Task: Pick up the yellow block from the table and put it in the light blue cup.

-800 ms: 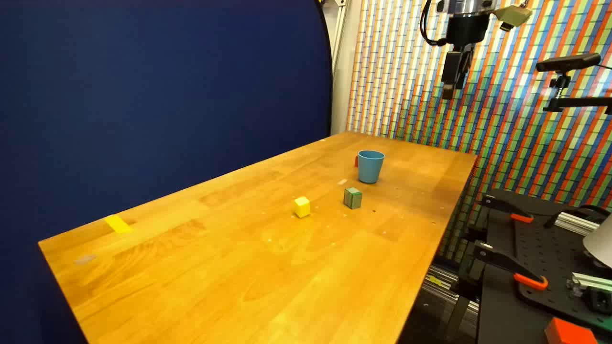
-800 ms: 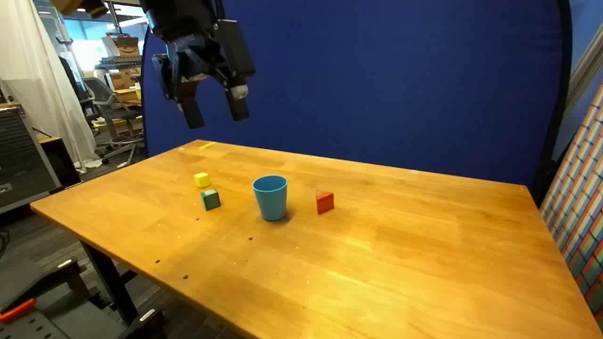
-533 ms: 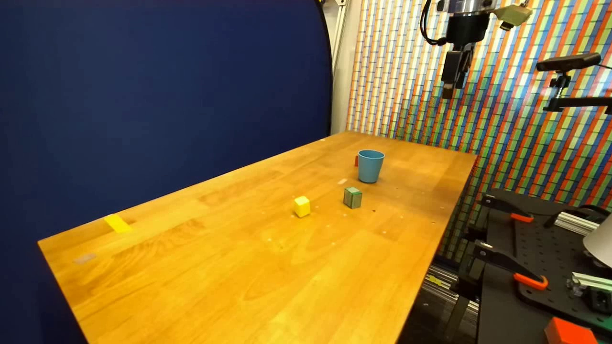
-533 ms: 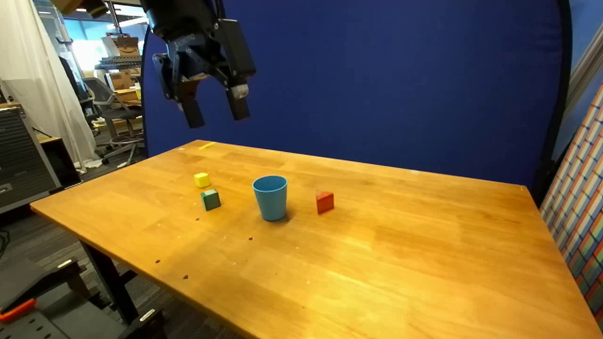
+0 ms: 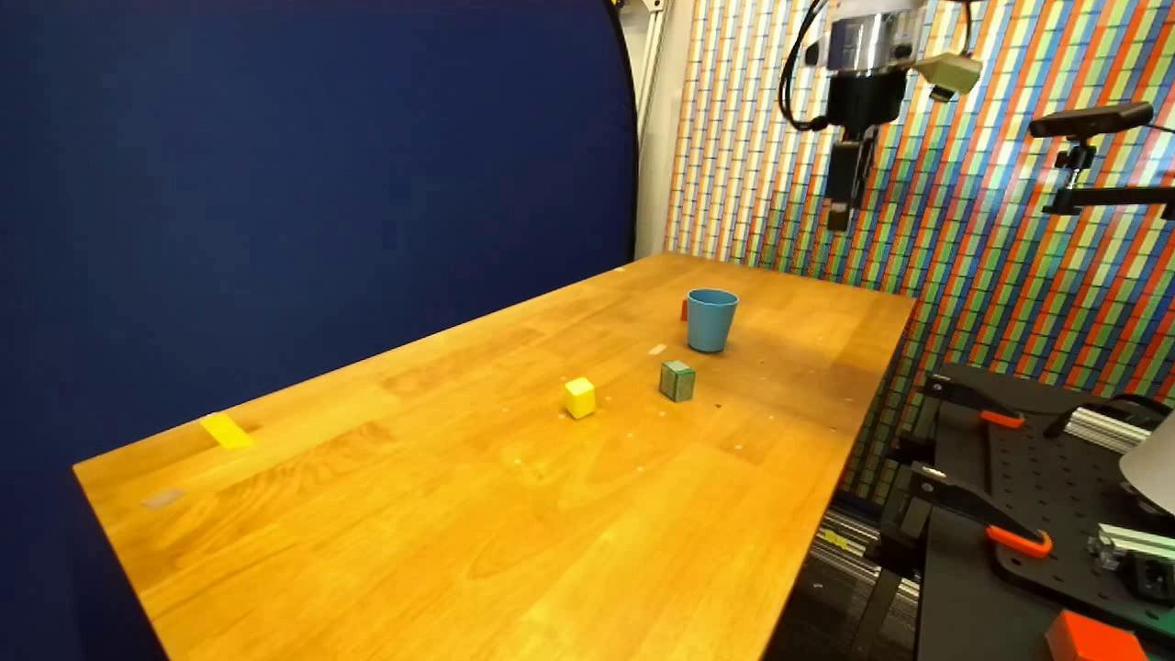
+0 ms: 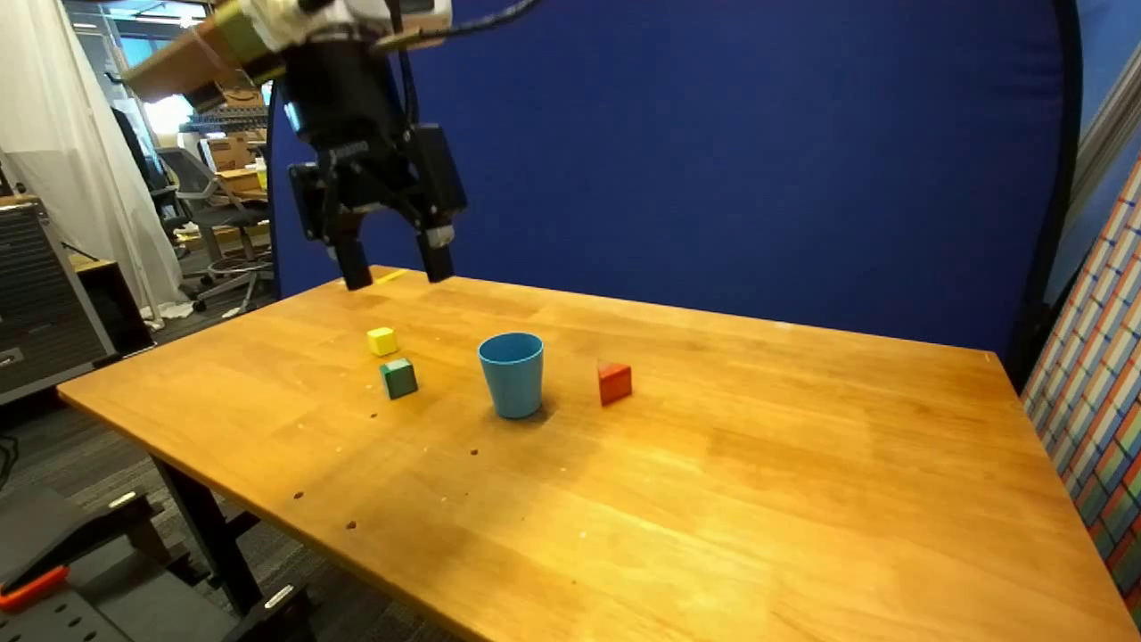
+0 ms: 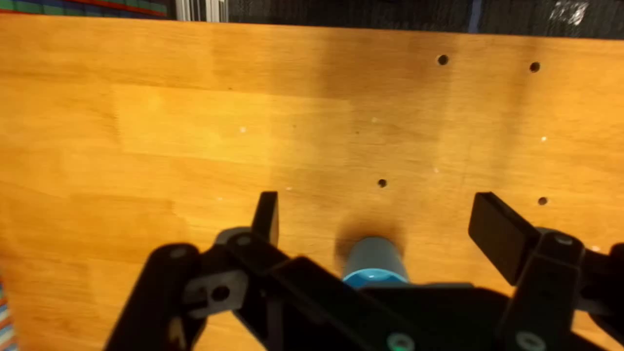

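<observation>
a robot hand (image 6: pixel 398 274) hangs spread above the table (image 6: pixel 758 499) in an exterior view, gripping nothing; beyond stand the light blue cup (image 6: pixel 513 379), a green block (image 6: pixel 398 379) and, farthest, the yellow block (image 6: pixel 381 341), resting on the table outside the cup. the 2 steps, pick and drop, look undone.

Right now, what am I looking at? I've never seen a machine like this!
It's a robot arm with a black gripper, a claw with two fingers. Two cameras outside the robot take the wide pictures of the table; a third, on the arm, takes the one looking down past the fingers. On the table lie a yellow block, a dark green block, a red block and a strip of yellow tape, and a light blue cup stands upright. The gripper is open above the table, holding nothing.
</observation>
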Robot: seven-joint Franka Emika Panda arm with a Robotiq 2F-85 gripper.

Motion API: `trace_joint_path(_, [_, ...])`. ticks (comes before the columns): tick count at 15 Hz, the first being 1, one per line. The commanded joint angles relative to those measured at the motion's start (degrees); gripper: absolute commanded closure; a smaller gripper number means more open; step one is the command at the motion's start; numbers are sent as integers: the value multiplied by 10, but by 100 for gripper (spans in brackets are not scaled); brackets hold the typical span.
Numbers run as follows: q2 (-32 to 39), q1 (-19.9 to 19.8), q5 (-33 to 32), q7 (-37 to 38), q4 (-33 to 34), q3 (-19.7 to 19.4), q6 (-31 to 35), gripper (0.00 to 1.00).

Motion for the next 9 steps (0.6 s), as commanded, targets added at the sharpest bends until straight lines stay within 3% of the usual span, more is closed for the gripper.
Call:
trace_joint_path(1, [139,69,65,-39,28,16,73,0])
trace_joint_path(6, [327,139,186,-126,103,81,135,0])
trace_joint_path(9, [434,154,168,-127,187,122,142,0])
